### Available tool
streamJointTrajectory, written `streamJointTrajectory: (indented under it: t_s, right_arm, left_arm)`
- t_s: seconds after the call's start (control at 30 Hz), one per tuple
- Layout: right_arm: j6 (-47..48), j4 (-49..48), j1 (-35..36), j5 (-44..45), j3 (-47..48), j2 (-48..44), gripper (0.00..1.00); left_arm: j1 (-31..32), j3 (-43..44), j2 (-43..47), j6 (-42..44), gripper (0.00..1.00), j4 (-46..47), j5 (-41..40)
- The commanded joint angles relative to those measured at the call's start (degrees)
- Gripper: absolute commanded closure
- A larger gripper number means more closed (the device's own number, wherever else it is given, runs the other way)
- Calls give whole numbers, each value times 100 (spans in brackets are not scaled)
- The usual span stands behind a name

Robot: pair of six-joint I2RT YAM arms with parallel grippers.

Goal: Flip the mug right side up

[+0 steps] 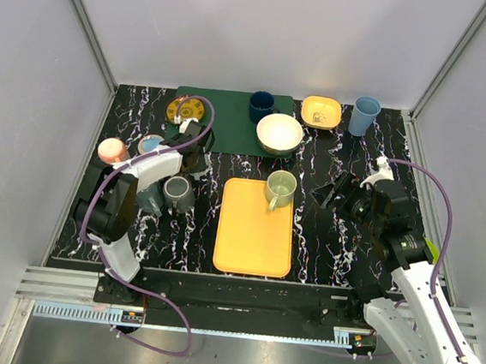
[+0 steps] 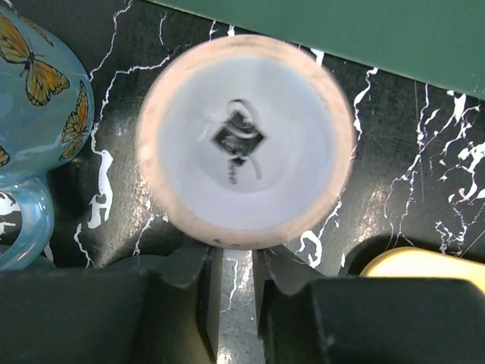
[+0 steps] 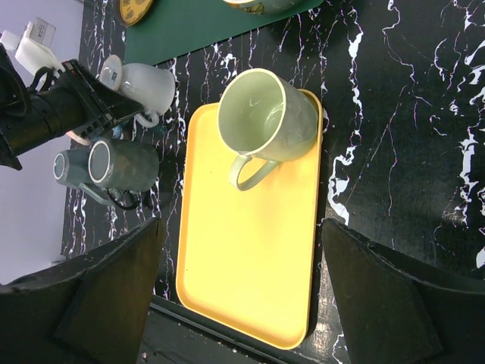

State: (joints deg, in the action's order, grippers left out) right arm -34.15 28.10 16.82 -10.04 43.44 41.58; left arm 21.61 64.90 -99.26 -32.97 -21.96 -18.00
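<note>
A white mug stands upside down on the black marble table, its flat base with a small printed mark facing my left wrist camera. It also shows in the right wrist view. In the top view my left arm hides it. My left gripper sits at the mug's near edge, its jaws closed to a narrow gap with a white piece, seemingly the mug's handle, between the fingertips. It also shows from above. My right gripper is wide open and empty, hovering right of the yellow tray.
A butterfly mug stands just left of the white mug. A grey mug stands upside down beside it. A green mug stands upright on the tray. A pink cup, green mat, white bowl, navy mug, blue cup.
</note>
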Motion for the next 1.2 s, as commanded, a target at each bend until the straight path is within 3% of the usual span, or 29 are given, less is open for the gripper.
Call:
streamJointTrajectory:
  t_s: [0.0,0.07,0.1,0.37,0.63,0.83,0.93,1.17]
  right_arm:
    - [23,-252,23,38,-11,-1,10]
    - [14,-252,14,29,-11,-10,10]
    - [22,-261,23,29,-20,-19,10]
    - [14,-287,23,-164,-11,-71,11]
    - [-547,-1189,23,-1314,-99,-177,6]
    - [-1892,-3191,23,-3336,-292,350,6]
    - [-2288,-3854,76,-3443,-424,289,9]
    - [-2395,-4348,506,-3478,-205,754,22]
  left_arm:
    - [-60,224,38,63,85,288,95]
    - [-69,207,126,98,98,297,95]
    - [-60,198,144,98,100,288,95]
    - [-42,-118,1074,10,100,542,577]
    - [212,-460,2742,-341,100,921,1298]
    - [791,-873,3825,-1331,100,2036,2283]
    - [1081,-1303,4203,-2026,100,2932,2503]
    - [1916,-2060,4389,-3092,100,4979,2311]
